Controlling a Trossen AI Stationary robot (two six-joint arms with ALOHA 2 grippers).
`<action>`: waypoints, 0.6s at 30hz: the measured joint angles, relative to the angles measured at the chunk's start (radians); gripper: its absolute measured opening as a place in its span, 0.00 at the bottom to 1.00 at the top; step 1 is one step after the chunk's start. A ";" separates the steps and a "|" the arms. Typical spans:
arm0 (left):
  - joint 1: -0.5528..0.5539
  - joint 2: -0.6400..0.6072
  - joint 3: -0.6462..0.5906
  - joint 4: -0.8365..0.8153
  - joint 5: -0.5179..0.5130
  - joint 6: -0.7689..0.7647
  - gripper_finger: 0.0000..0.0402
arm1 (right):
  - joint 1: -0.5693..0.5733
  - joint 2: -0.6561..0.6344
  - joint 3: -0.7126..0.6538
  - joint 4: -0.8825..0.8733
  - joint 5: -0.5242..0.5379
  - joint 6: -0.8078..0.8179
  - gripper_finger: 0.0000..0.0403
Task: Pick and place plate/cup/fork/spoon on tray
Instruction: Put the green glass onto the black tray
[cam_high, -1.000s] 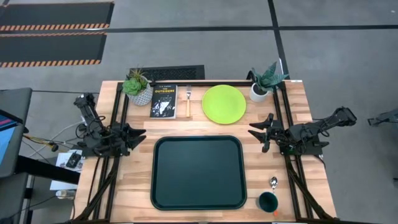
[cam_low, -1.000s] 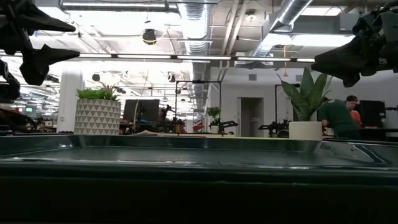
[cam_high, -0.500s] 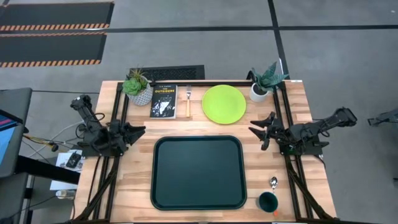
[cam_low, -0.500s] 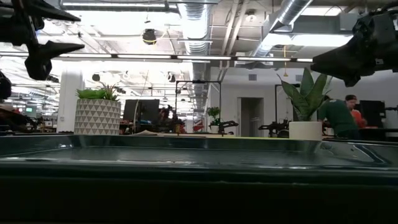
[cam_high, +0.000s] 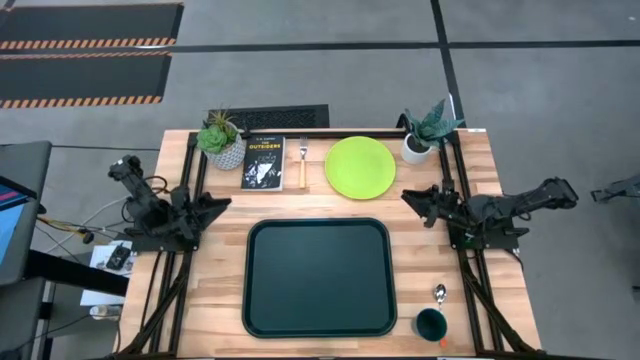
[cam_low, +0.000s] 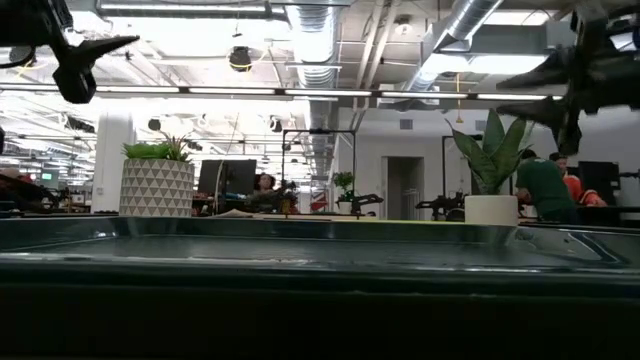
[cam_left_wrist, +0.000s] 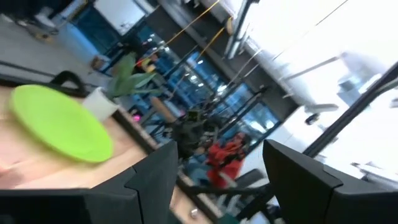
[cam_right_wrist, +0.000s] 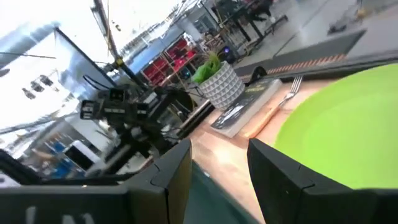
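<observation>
Flanking plate (cam_high: 360, 166): potted plant (cam_high: 425, 130), fork (cam_high: 303, 167), book (cam_high: 263, 162).

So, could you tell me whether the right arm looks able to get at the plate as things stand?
Probably yes. The right hand hangs open just beside the plate, which lies bare on the table with nothing between them.

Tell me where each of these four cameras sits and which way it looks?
High: overhead, straight down on tray, both arms.
Low: table height, across the tray rim into the room; both hands above.
Left wrist: past its open fingers to the plate.
Right wrist: past its open fingers; shares the plate, sees fork.
</observation>
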 joint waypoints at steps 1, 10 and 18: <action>0.004 0.000 0.006 0.009 0.015 0.001 0.57 | -0.004 0.000 0.035 0.010 -0.030 0.002 0.45; 0.010 0.019 0.218 -0.042 0.049 0.098 0.57 | 0.025 0.145 0.486 -0.088 -0.138 -0.288 0.41; 0.010 0.223 0.536 -0.360 -0.048 0.105 0.57 | -0.012 0.499 0.908 -0.806 0.007 -0.071 0.37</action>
